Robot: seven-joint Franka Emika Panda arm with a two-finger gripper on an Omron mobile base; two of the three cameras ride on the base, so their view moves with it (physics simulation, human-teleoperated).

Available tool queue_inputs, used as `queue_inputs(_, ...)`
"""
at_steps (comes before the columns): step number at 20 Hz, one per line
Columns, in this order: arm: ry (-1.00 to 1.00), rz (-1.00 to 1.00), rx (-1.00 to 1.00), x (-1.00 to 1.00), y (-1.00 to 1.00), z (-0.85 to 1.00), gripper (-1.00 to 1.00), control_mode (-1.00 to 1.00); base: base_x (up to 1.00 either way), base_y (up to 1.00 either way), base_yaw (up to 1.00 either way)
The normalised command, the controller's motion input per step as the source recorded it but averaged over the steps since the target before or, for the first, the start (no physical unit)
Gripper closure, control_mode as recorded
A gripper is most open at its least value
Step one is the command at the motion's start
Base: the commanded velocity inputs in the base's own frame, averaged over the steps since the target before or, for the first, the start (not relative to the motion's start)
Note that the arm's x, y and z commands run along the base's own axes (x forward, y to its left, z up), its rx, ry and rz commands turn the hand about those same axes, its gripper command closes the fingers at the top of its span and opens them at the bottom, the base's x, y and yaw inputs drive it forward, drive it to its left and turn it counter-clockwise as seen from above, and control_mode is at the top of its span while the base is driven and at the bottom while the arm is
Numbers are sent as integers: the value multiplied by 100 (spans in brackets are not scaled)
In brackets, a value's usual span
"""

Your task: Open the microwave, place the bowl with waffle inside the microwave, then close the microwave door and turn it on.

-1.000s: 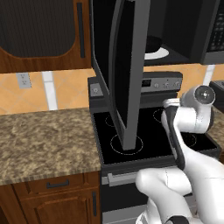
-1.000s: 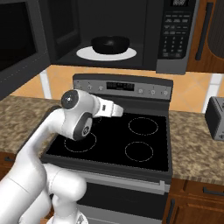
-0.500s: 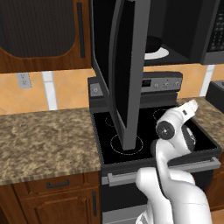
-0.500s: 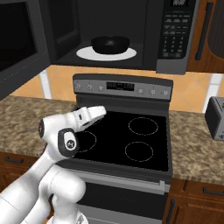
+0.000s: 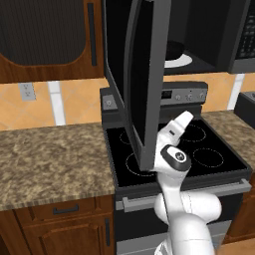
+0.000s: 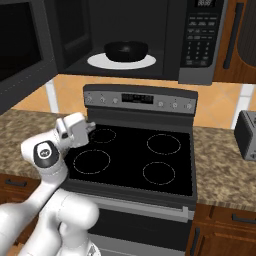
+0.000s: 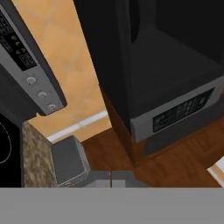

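**Over the stove: microwave open, bowl on the turntable**

Above the black-topped stove [image 6: 135, 155], the large black microwave with its grey frame [image 6: 150, 40] stands open. Its wide dark glass door [image 5: 144, 79] is swung out on the left side, edge-on in the left base view. Inside, the white round turntable [image 6: 122, 62] carries the small shallow black bowl [image 6: 126, 50], near the middle of the cavity; whether the waffle lies in it cannot be told. The button panel [image 6: 200, 40] sits along the microwave's right side.

Speckled brown stone counter [image 5: 50, 159] runs to the left of the stove, and a grey toaster [image 6: 246, 135] stands on the counter at the right.

The white arm's gripper [image 6: 90, 129] is held well above the stove, below the open door and apart from it. Whether its fingers are spread or pressed together cannot be told.
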Motion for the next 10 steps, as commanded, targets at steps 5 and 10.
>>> queue_inputs(5, 0, -3, 0, 0, 100, -1, 100, -100, 0, 0, 0)
queue_inputs(10, -5, -5, -1, 0, 100, -1, 100, -100, 0, 0, 0)
